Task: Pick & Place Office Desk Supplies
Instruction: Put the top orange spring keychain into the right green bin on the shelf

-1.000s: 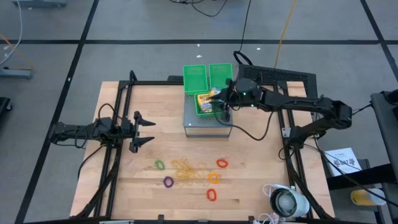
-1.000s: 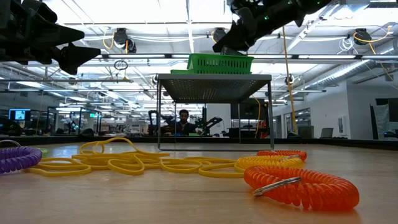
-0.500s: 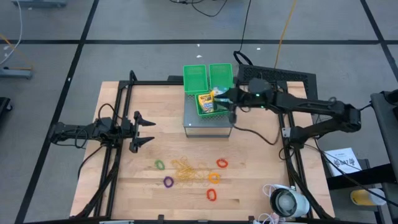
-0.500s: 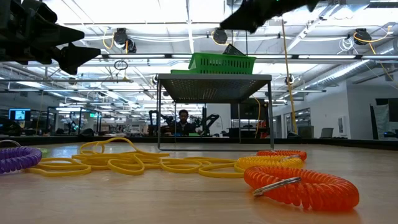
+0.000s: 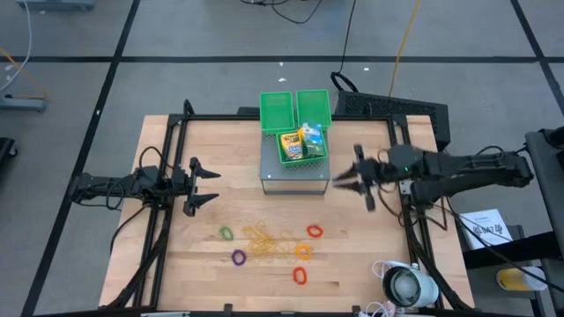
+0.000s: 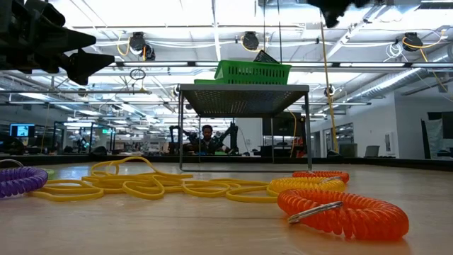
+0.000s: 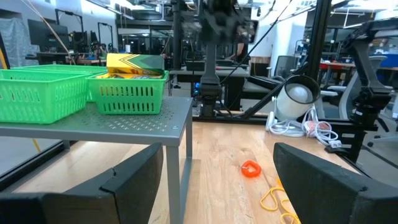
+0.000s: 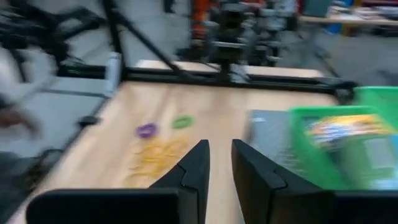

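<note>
While both claws hang empty, three bins [image 5: 295, 110], five rings [image 5: 304, 252]

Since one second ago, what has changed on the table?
The right gripper left the front green bin and withdrew rightward, shut; the green-white packet now lies there beside the crayon box. The left gripper and the coloured rings stayed.

Both arms are black, slim and jointed with dark cables trailing along them, the left hand [image 5: 204, 186] and right hand [image 5: 354, 179] each ending in two tapered black fingers.
</note>
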Available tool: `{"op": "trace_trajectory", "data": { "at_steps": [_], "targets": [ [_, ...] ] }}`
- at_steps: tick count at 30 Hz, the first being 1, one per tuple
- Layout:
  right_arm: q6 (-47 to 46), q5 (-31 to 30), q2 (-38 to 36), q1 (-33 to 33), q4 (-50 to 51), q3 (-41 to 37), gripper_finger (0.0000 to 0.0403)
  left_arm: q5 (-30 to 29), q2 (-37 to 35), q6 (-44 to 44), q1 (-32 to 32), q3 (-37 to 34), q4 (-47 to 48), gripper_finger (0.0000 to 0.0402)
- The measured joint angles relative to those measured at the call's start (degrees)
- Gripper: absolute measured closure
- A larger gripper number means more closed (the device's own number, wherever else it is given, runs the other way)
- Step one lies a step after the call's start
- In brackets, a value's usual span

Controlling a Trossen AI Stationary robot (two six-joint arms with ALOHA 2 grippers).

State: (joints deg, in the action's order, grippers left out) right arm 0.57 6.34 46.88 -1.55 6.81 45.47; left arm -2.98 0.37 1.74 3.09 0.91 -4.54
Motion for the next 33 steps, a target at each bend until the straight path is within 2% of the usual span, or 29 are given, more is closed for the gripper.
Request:
{"op": "trace_trajectory", "data": {
  "at_steps": [3, 6, 8, 10, 14, 19, 22, 33],
  "targets": [
    [-2.6, -0.1, -2.0, -4.3, -10.2, -8.9, 0.035, 0.0, 0.0, 0.0, 0.0, 0.0, 0.0, 0.0091],
    [-1.1, -0.3, -0.2, -8.2, -24.3, -17.2, 0.0344, 0.0, 0.0, 0.0, 0.0, 0.0, 0.0, 0.0091],
    [-1.1, -0.3, 2.7, -10.0, -33.3, -20.8, 0.0327, 0.0, 0.0, 0.0, 0.0, 0.0, 0.0, 0.0091],
    [-2.2, -0.5, 6.0, -11.2, -37.9, -22.2, 0.0299, 0.0, 0.0, 0.0, 0.0, 0.0, 0.0, 0.0091],
    [-6.2, -4.8, 12.5, -13.2, -35.9, -20.9, 0.0234, 0.0, 0.0, 0.0, 0.0, 0.0, 0.0, 0.0092],
    [-8.6, -11.7, 19.8, -15.3, -23.4, -16.9, 0.0181, 0.0, 0.0, 0.0, 0.0, 0.0, 0.0, 0.0091],
    [-10.1, -16.8, 24.2, -16.2, -20.9, -16.3, 0.0173, 0.0, 0.0, 0.0, 0.0, 0.0, 0.0, 0.0091],
    [-14.9, -16.8, 38.3, -19.8, -31.8, -16.1, 0.0194, 0.0, 0.0, 0.0, 0.0, 0.0, 0.0, 0.0091]
  ]
}}
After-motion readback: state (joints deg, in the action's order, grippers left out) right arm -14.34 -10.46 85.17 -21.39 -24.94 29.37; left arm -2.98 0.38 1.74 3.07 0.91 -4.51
